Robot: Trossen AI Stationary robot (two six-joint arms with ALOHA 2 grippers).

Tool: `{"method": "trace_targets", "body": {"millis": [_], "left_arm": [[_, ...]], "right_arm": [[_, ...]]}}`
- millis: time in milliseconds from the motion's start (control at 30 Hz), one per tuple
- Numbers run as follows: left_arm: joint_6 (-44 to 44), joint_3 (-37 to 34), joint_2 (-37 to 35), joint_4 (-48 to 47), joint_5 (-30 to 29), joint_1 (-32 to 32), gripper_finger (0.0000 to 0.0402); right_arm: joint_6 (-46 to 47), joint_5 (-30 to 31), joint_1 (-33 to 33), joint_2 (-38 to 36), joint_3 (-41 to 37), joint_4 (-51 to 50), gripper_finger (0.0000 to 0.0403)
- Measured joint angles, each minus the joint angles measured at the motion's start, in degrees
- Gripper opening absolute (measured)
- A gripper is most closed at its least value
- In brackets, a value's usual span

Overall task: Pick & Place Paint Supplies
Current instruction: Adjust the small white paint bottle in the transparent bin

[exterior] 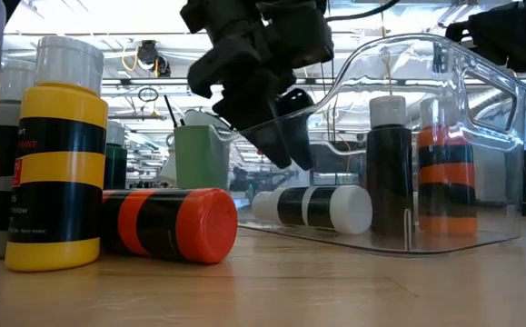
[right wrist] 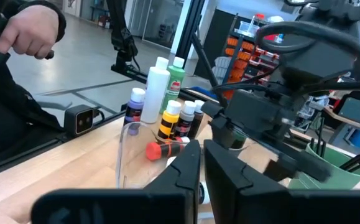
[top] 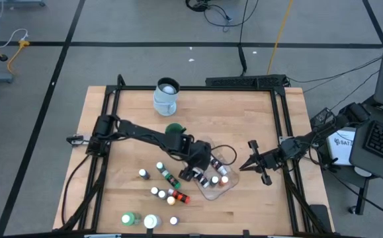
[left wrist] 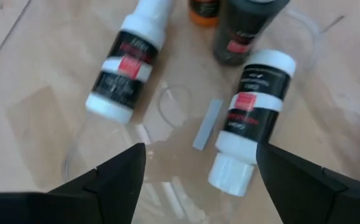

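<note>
My left gripper (top: 195, 173) (left wrist: 198, 186) hangs open over the near-left part of the clear plastic tub (top: 225, 190), fingers slanting down. Just beyond its fingertips two white-capped paint bottles (left wrist: 251, 118) (left wrist: 127, 62) lie on their sides on the tub's floor; one shows in the low view (exterior: 312, 207). A black bottle (exterior: 390, 163) and an orange bottle (exterior: 444, 173) stand upright in the tub. Several small bottles (top: 168, 192) lie and stand on the table left of the tub. My right gripper (top: 252, 162) (right wrist: 201, 155) is shut and holds nothing, level, right of the tub.
A pale jug (top: 167, 94) stands at the far edge and a green cup (top: 174, 130) sits under my left arm. A green bottle (top: 128, 218) and a white jar (top: 151, 221) stand at the near edge. A person's hand (right wrist: 27, 28) shows beyond the table.
</note>
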Motion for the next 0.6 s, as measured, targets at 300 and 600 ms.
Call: {"method": "trace_targets", "body": {"millis": [300,600], "left_arm": [[0.70,0.15,1.11,0.46,1.47,-0.23,0.0310],[4.19,0.12,1.75,4.76,-2.97,-0.15,0.0310]], "right_arm": [[-0.12,0.00,0.00,-0.01,0.00,0.02,0.0013],[-0.36,0.00,-0.02,-0.01,0.04,0.02,0.0012]]}}
